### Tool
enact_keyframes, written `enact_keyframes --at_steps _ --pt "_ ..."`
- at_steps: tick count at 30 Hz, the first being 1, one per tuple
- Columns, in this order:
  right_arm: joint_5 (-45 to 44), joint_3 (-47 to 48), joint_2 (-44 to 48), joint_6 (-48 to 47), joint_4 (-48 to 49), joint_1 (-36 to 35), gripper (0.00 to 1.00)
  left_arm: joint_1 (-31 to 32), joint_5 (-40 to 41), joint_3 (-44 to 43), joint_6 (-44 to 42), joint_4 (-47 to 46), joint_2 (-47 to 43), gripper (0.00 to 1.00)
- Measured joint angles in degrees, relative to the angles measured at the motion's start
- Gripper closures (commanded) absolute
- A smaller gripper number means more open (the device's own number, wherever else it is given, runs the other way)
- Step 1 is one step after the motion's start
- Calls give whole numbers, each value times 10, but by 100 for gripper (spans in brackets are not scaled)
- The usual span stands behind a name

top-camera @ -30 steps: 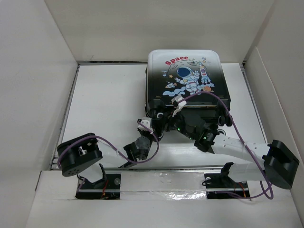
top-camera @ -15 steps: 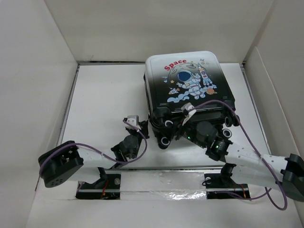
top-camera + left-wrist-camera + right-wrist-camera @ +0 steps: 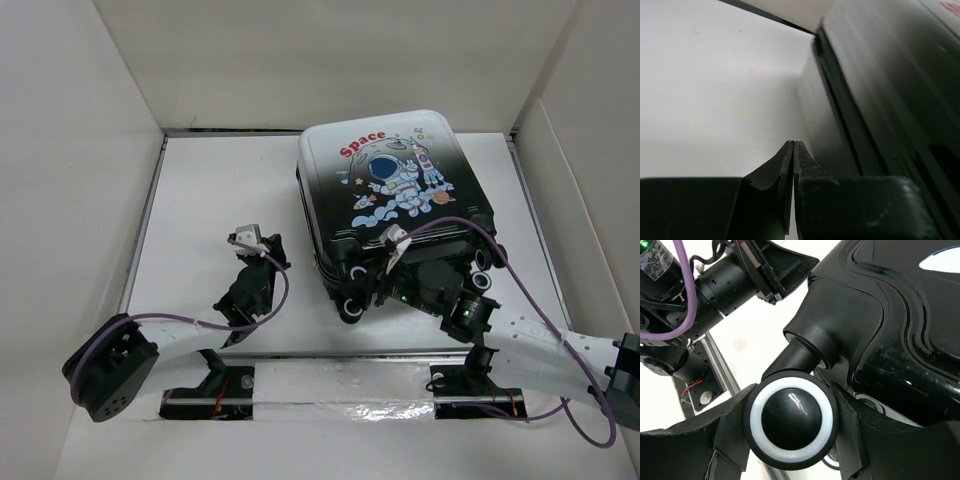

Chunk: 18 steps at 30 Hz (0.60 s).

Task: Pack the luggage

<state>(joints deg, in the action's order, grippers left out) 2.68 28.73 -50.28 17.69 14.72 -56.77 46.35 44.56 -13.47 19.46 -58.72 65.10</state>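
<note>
The luggage [image 3: 390,190] lies closed on the white table, astronaut side up, its wheels toward me. My right gripper [image 3: 362,298] is shut on its near-left wheel [image 3: 790,422], one finger on each side of the white-ringed caster [image 3: 350,308]. The black shell [image 3: 890,315] fills the upper right of the right wrist view. My left gripper [image 3: 273,250] is shut and empty, low over the table just left of the luggage. In the left wrist view its tips [image 3: 793,146] are pressed together, with the luggage's dark side wall [image 3: 875,100] close on the right.
White cardboard walls [image 3: 120,120] enclose the table on the left, back and right. The metal rail [image 3: 340,365] with both arm bases runs along the near edge. Purple cables [image 3: 440,225] loop over both arms. My left arm [image 3: 725,275] shows in the right wrist view.
The luggage has slid and turned, its wheel end swinging right. My right gripper moved with it on the wheel. My left gripper drew back leftward from the wheels to beside the case.
</note>
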Motion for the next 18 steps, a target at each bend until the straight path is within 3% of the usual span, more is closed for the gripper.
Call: enact_keyframes --at_steps 4,5,8,11,13,15,18 --pt "-1 5 -10 -2 4 -2 100 0 -104 12 5 37 -55 100" --pt "-2 6 -11 -3 4 -3 100 0 -132 19 6 50 -80 96" --pt "-3 8 -12 -6 2 -3 100 0 -207 49 13 101 -160 71" --pt "-2 9 -12 -9 1 -1 100 0 -263 65 20 154 -217 66" --pt "3 9 -12 -9 1 3 100 0 -297 66 20 177 -229 70" --pt "8 12 -12 -10 -3 10 100 0 -328 66 18 190 -219 72" --pt "18 14 -11 -11 -11 22 100 9 -355 57 4 205 -178 65"
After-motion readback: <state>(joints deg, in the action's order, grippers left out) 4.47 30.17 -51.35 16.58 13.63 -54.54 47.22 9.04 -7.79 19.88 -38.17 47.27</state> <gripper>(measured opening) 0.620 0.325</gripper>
